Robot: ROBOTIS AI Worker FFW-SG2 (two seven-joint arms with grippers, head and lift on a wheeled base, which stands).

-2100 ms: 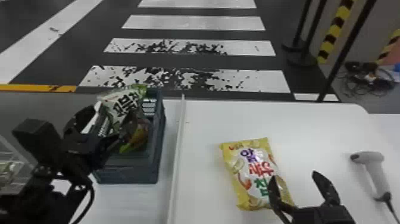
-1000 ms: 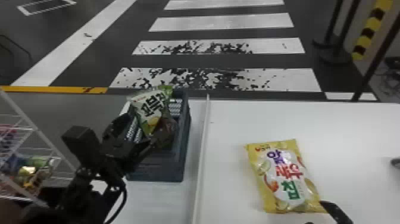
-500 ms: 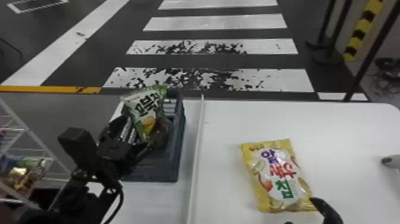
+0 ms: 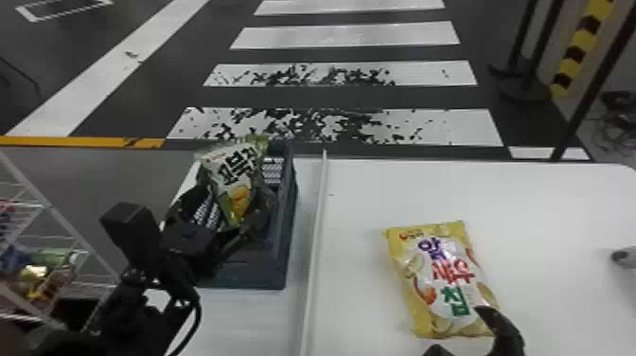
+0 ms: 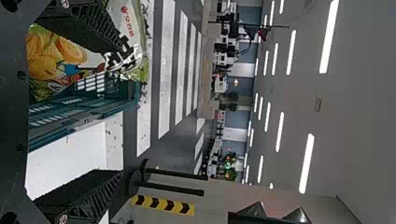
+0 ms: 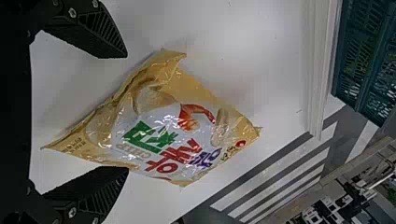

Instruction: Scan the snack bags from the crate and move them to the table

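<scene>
Left tool: unclenched at crate
Green bag: upright in crate
Yellow bag: on desk, right of crate, likely next
Right tool: open, has come down toward yellow bag

In the head view, the right edge crops the scanner, the bottom edge crops the worktop and the right end effector, the left end effector covers part of the crate, and packets on the wire rack are blurred.
</scene>
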